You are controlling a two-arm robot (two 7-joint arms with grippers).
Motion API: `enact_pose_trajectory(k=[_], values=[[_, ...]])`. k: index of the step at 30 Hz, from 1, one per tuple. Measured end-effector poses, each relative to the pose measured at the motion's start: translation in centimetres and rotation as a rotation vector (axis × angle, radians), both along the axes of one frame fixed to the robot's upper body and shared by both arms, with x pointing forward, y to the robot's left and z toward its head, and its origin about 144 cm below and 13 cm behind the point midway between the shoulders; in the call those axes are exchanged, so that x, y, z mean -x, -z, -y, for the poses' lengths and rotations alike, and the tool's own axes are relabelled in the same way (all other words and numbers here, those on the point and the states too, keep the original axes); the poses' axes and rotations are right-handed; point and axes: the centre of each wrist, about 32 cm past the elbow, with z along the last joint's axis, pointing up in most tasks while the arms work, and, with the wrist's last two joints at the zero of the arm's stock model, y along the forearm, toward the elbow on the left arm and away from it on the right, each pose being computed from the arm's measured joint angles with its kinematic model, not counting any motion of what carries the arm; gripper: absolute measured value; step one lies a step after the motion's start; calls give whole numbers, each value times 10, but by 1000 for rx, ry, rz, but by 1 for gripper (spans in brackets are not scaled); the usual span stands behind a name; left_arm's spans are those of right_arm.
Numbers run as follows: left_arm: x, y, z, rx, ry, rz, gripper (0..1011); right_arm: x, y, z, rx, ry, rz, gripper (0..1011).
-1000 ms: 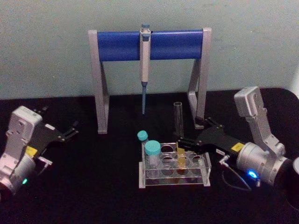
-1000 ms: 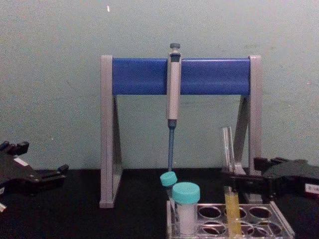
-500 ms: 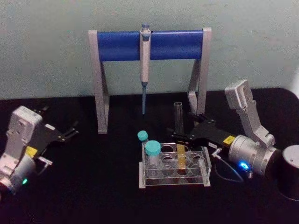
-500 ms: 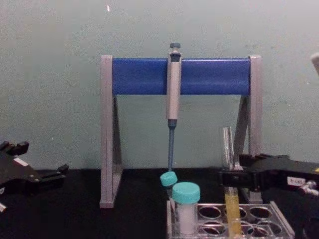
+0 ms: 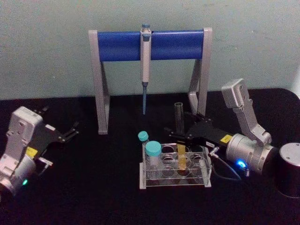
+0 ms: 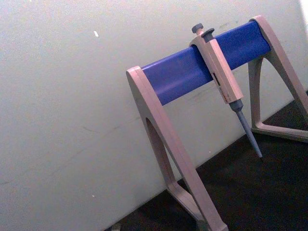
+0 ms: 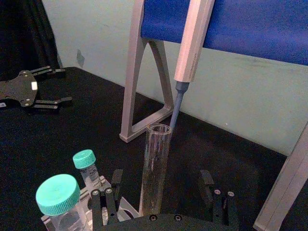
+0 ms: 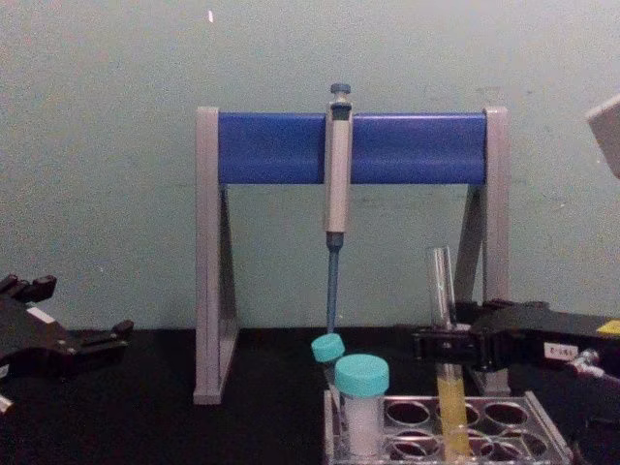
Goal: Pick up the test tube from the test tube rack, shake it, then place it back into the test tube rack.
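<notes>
tabletop (image 5: 103, 187) black, wall (image 5: 47, 47) pale green

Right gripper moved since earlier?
Yes. The right gripper has moved left against the right leg of the pipette stand, open fingers now either side of the test tube in the test tube rack. Left gripper idle.

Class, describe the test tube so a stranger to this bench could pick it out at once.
Find the grey-and-blue pipette stand at the back; before it sits a low clear rack. The test tube stands in that rack, between the open fingers of the right tool. Unlike the short teal-capped vials beside it, it is tall, thin and uncapped, with yellow-orange liquid at its bottom.
</notes>
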Motion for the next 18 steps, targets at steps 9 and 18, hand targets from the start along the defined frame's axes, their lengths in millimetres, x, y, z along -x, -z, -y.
enact_pose_trajectory(k=[9, 18], values=[[0, 0, 0, 0, 0, 0, 1010, 1, 0, 0, -1, 1, 1, 977], [0, 0, 0, 0, 0, 0, 1010, 1, 0, 0, -1, 2, 2, 785]])
